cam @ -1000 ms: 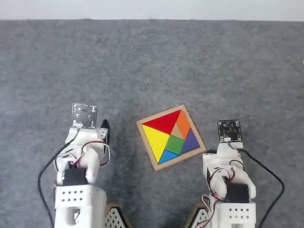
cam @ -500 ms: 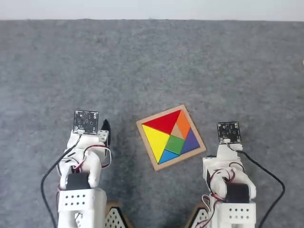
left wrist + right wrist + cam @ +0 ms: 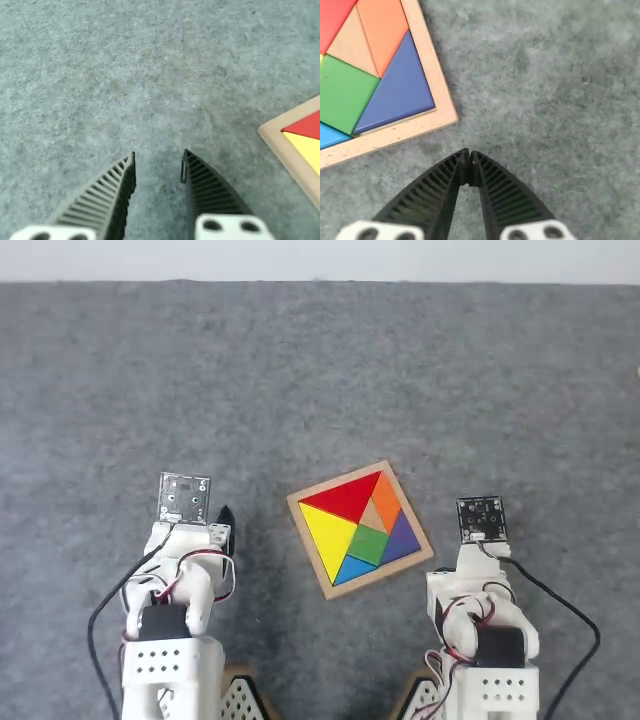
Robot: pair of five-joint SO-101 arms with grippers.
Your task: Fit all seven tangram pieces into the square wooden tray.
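The square wooden tray [image 3: 326, 581] lies turned like a diamond between the two arms, holding the red [image 3: 343, 496], yellow [image 3: 326, 532], orange [image 3: 387, 502], tan, green [image 3: 371, 544], dark blue [image 3: 403, 537] and light blue pieces flush inside it. My left gripper [image 3: 158, 162] hovers open over bare carpet with nothing between its fingers, the tray corner [image 3: 295, 150] off to one side. My right gripper [image 3: 469, 156] is shut on nothing, just off the tray's edge [image 3: 395, 132] beside the dark blue piece [image 3: 400, 92].
Grey carpet [image 3: 320, 370] covers the whole table with wide free room beyond the tray. Both arm bases [image 3: 165, 670] stand at the near edge, cables looping beside them. A pale wall strip runs along the far edge.
The left arm has drawn back a little toward its base. The right arm pulled back slightly early on, then held still. The tray and pieces have not moved.
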